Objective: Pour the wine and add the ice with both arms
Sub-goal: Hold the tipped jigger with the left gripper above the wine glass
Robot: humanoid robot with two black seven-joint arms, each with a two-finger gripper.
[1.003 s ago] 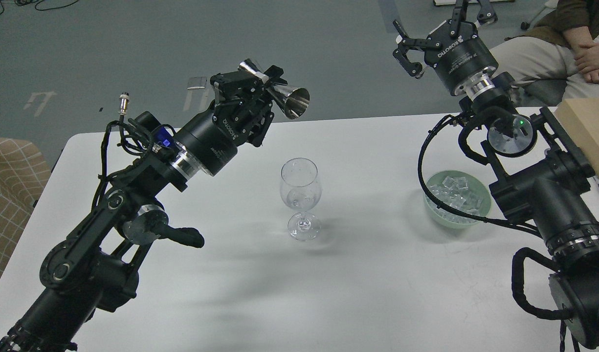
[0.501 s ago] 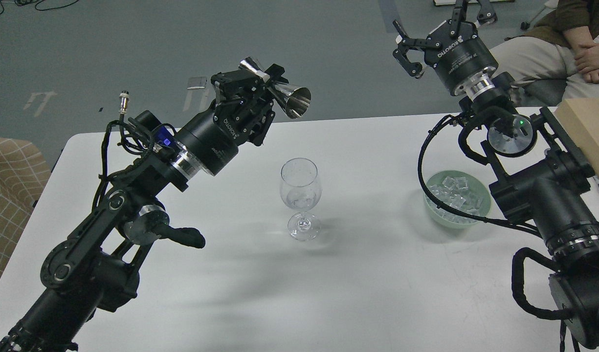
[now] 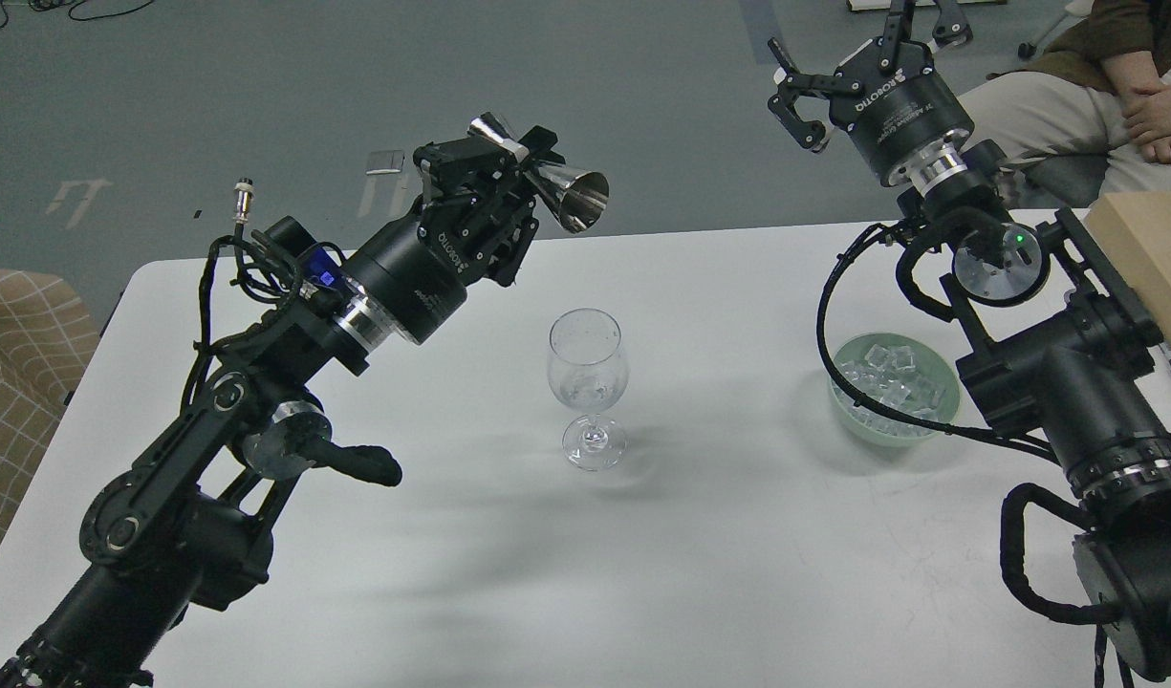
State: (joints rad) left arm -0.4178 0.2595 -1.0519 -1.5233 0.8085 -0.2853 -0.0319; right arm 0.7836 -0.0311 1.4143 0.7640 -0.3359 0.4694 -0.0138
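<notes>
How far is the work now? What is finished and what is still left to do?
In hand: the left gripper holds the jigger, tilted on its side above and left of the wine glass. No stream is visible. Left: the ice lies in the green bowl; the right gripper is open, empty.

I have one view only, from the robot's head, looking forward and down across the white table. It sits close, my arms entering from both lower corners, grey floor beyond
</notes>
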